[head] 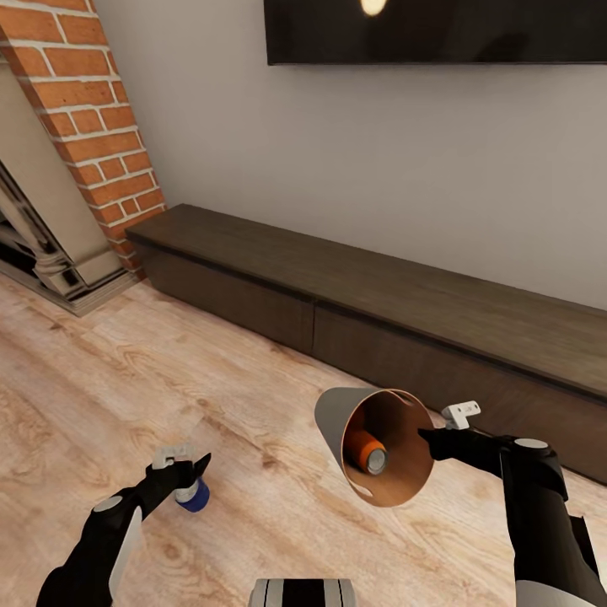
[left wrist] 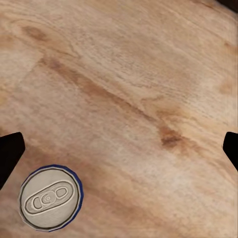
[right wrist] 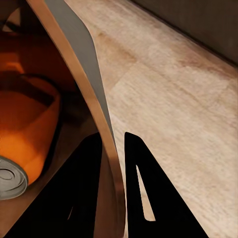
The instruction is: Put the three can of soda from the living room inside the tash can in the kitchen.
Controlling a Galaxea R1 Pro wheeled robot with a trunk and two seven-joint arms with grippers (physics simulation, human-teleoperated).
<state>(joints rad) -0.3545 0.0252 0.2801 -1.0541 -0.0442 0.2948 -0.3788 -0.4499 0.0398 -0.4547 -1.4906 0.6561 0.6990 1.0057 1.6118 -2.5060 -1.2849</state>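
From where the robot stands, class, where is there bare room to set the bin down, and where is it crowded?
Bare floor lies between the fireplace and the long low cabinet, ahead of both claws. The cabinet's top is also bare. It is tighter near the left claw, where a blue-rimmed can stands, and around the tilted bin pinched in the right claw.

Blue-rimmed can (left wrist: 49, 205) on wood-plank floor (head: 101, 396)

no text, brand, number or sign can be read anywhere in these pictures. the grey top of the blue-sided can (left wrist: 49, 198) on the floor shows only its pull tab, with no lettering. the orange can (head: 367, 453) inside the bin (head: 333, 421) shows a plain body, and the dark tv screen (head: 438, 29) on the wall carries no writing.
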